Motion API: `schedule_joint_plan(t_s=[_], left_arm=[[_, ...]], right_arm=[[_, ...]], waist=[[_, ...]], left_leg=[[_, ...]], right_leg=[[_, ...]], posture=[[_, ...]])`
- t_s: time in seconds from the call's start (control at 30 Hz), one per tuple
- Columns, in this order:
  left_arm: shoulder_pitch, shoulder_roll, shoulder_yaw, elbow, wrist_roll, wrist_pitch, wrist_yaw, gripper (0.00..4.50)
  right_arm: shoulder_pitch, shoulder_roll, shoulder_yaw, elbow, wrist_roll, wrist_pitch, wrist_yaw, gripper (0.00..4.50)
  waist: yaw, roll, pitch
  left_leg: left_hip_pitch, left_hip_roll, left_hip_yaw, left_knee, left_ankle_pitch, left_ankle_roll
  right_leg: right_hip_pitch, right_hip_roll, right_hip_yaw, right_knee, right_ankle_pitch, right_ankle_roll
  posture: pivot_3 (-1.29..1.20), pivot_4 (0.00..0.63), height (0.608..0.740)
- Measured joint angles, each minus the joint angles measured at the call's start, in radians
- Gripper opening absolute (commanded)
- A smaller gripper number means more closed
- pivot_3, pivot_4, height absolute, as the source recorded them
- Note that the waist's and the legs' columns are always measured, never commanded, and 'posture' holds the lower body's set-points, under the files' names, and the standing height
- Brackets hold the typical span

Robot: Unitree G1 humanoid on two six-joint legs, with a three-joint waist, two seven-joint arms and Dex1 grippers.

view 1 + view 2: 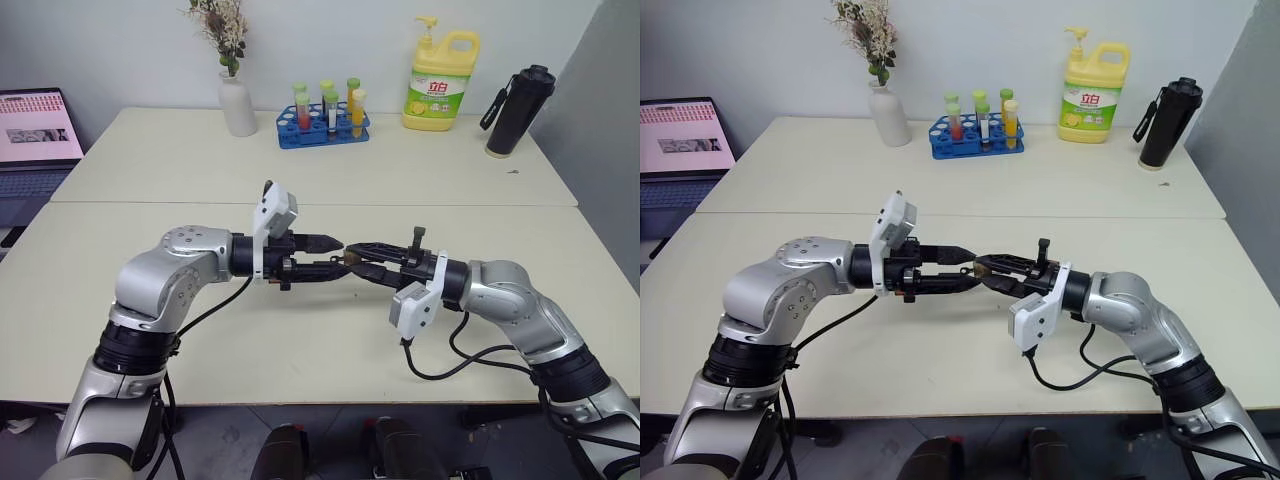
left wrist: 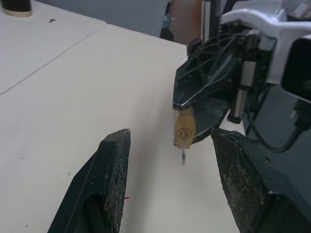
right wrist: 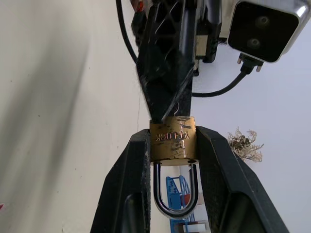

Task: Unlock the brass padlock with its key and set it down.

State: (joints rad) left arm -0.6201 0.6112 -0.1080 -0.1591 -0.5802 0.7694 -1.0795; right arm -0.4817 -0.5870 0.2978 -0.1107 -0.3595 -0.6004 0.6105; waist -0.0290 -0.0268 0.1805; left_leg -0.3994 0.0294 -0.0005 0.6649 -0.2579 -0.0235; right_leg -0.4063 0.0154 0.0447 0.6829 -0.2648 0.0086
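Note:
My right gripper [image 3: 172, 132] is shut on the brass padlock [image 3: 172, 138], pinching its body from both sides; the silver shackle [image 3: 175, 206] hangs closed between the fingers. Both grippers meet tip to tip above the middle of the table [image 1: 300, 350]. My left gripper [image 1: 338, 254] is open, and its two fingers [image 2: 114, 160] stand apart on either side of the padlock [image 2: 184, 128] without pinching it. A thin silvery sliver [image 2: 183, 156] pokes out by the padlock's keyhole face; it looks like the key, though I cannot tell for sure.
Along the far table stand a white vase of dried flowers [image 1: 237, 100], a blue rack of test tubes [image 1: 323, 125], a yellow detergent bottle [image 1: 440, 85] and a black flask [image 1: 517, 110]. A laptop [image 1: 35, 140] sits at far left.

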Motion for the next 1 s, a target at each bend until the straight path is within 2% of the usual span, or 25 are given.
schedule_joint_plan(t_s=[0.5,0.53,0.57,0.63,0.77,0.83,1.0], left_arm=[[-0.022,-0.051,0.000,0.018,-0.012,0.028,0.041,2.78],[-0.022,-0.051,0.000,0.022,-0.013,0.031,0.040,2.48],[-0.022,-0.050,0.000,0.022,-0.014,0.031,0.040,2.40],[-0.022,-0.048,0.000,0.022,-0.014,0.031,0.035,1.94],[-0.022,-0.048,-0.003,0.020,-0.034,0.035,0.019,0.65],[-0.021,-0.048,-0.005,0.020,-0.037,0.035,0.017,0.16],[-0.021,-0.047,-0.007,0.020,-0.035,0.030,0.017,0.16]], right_arm=[[-0.002,0.005,0.001,0.000,0.000,0.000,0.002,0.94],[-0.002,0.005,0.001,0.000,-0.001,-0.001,0.002,0.94],[-0.002,0.005,0.001,0.000,-0.001,-0.001,0.002,0.94],[-0.002,0.005,0.001,0.000,-0.001,-0.001,0.002,0.94],[-0.003,0.005,0.000,0.001,-0.002,0.004,0.001,0.94],[-0.004,0.005,-0.001,0.001,-0.002,0.006,0.001,0.94],[-0.004,0.006,-0.001,0.001,-0.005,0.007,0.001,0.94]], waist=[[0.000,0.000,0.000],[0.000,0.000,0.000],[0.000,0.000,0.000],[0.000,0.000,0.000],[0.000,0.000,0.000],[0.000,0.000,0.000],[0.000,0.000,0.000]], left_leg=[[0.000,0.000,0.000,0.000,0.000,0.000],[0.000,0.000,0.000,0.000,0.000,0.000],[0.000,0.000,0.000,0.000,0.000,0.000],[0.000,0.000,0.000,0.000,0.000,0.000],[0.000,0.000,0.000,0.000,0.000,0.000],[0.000,0.000,0.000,0.000,0.000,0.000],[0.000,0.000,0.000,0.000,0.000,0.000]], right_leg=[[0.000,0.000,0.000,0.000,0.000,0.000],[0.000,0.000,0.000,0.000,0.000,0.000],[0.000,0.000,0.000,0.000,0.000,0.000],[0.000,0.000,0.000,0.000,0.000,0.000],[0.000,0.000,0.000,0.000,0.000,0.000],[0.000,0.000,0.000,0.000,0.000,0.000],[0.000,0.000,0.000,0.000,0.000,0.000]], posture=[[0.00,0.150,0.740],[0.00,0.150,0.740],[0.00,0.150,0.740],[0.00,0.150,0.740],[0.00,0.150,0.740],[0.00,0.150,0.740],[0.00,0.150,0.740]])
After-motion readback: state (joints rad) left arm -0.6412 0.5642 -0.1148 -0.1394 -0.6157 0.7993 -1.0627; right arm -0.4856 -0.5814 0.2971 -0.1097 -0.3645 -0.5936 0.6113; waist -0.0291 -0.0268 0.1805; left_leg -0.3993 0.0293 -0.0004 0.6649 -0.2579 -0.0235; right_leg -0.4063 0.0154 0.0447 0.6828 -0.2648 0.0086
